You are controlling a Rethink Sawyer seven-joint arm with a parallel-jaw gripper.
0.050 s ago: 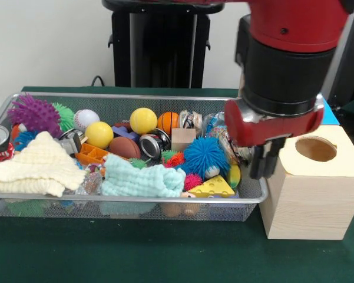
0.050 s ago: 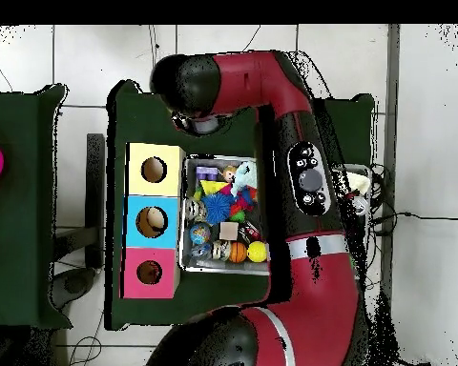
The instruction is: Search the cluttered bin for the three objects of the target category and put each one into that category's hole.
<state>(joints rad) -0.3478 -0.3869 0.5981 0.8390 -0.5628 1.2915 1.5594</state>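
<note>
Red and black, the arm [image 1: 288,53] came down from the top right of the front view, its wrist hanging over the right end of the wire bin [image 1: 129,203]. The gripper [image 1: 264,159] pointed down between the bin's right rim and the wooden box [image 1: 312,194] just beside it; it was closed, its dark tips together below the red wrist plate.

The front view showed the bin's clutter: a purple spiky ball [image 1: 34,115], a baseball [image 1: 86,119], two yellow balls [image 1: 143,120], a small basketball [image 1: 168,122], a brown football [image 1: 125,147], a blue fuzzy ball [image 1: 206,156], a cheese wedge [image 1: 212,187], a cream cloth [image 1: 38,168] and a mint cloth [image 1: 138,180]. Only one round hole [image 1: 316,149] in the box top was seen there.

From overhead, the arm curled around the bin's right side and over its far end, hiding the gripper. That view alone showed three boxes in a row on the green bench [image 2: 118,114] left of the bin: yellow [image 2: 155,170], blue [image 2: 153,221] and pink [image 2: 149,273], each with a hole, something pale lying in the blue one's.
</note>
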